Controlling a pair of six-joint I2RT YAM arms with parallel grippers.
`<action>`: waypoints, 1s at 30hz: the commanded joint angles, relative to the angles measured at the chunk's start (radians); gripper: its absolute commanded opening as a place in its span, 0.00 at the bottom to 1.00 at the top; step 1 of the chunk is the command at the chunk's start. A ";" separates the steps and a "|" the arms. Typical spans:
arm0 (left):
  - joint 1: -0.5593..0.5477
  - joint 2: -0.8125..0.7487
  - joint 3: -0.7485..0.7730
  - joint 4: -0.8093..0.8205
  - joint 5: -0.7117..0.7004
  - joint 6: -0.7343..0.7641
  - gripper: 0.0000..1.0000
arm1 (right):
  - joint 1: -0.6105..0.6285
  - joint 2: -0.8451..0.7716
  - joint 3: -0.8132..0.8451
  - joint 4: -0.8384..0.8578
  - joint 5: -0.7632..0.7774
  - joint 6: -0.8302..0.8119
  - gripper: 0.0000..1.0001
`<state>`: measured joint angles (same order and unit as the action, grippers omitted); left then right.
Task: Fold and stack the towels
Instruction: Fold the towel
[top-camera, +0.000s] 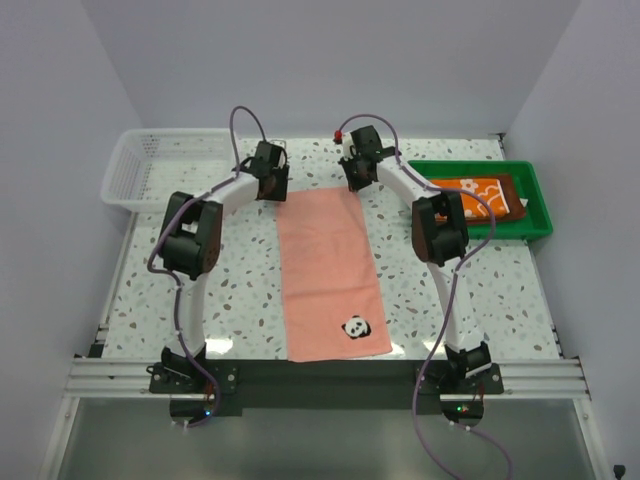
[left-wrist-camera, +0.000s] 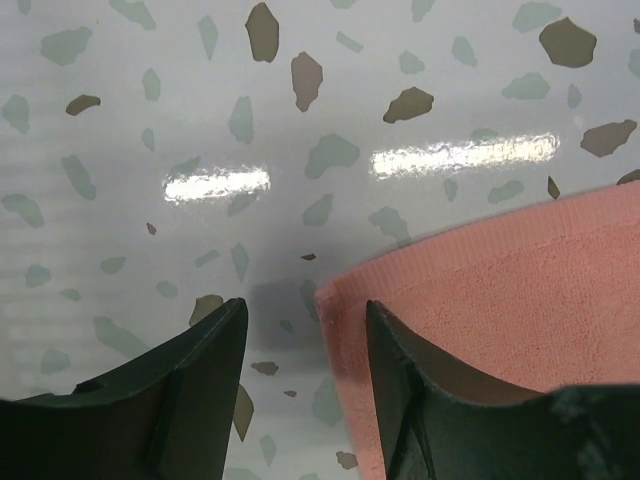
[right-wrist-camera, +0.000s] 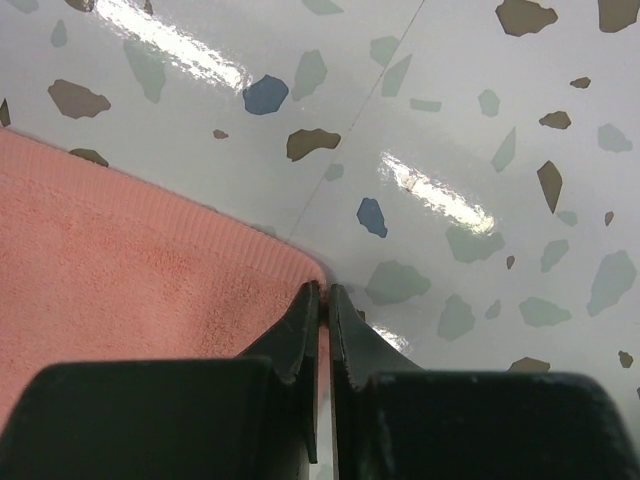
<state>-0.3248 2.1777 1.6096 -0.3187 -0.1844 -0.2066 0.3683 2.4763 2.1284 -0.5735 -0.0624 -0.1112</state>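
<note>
A salmon pink towel (top-camera: 330, 275) lies spread flat in the middle of the table (top-camera: 230, 290). It is a plain, soft terry strip with a narrow ribbed hem and a small black-and-white panda patch (top-camera: 357, 327) near its near right corner. The table is glossy white, flecked with grey, brown and blue chips, and strip lights glare off it. A white mesh basket (top-camera: 150, 165) sits at the far left corner. A green tray (top-camera: 535, 215) on the right holds an orange flower-patterned towel (top-camera: 478, 195) lying on a dark brown one (top-camera: 505, 212). Pale, bare walls (top-camera: 300, 60) close in on three sides, and a metal rail (top-camera: 320, 378) carries the two arm bases along the near edge. The pink towel's long axis runs from the near edge straight away towards the back wall, with its short ends square to the arms. At the far left corner the left end effector (top-camera: 268, 172) is down at the table with its jaws apart, the corner lying in the gap and one finger (left-wrist-camera: 450, 400) over the cloth. At the far right corner the right end effector (top-camera: 358, 170) has its jaws pressed together, pinching the hem, with a sliver of pink showing between them.
</note>
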 joint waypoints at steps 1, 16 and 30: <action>0.016 0.008 0.045 0.050 0.026 -0.050 0.55 | -0.002 -0.011 -0.050 -0.054 0.049 -0.028 0.00; -0.020 0.122 0.113 -0.140 0.036 -0.066 0.45 | -0.002 -0.063 -0.104 -0.048 0.061 -0.041 0.00; -0.011 0.125 0.246 -0.134 0.005 0.059 0.00 | -0.017 -0.097 -0.041 0.012 0.137 -0.025 0.00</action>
<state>-0.3477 2.2841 1.7817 -0.4164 -0.1501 -0.2245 0.3710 2.4302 2.0552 -0.5457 -0.0010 -0.1314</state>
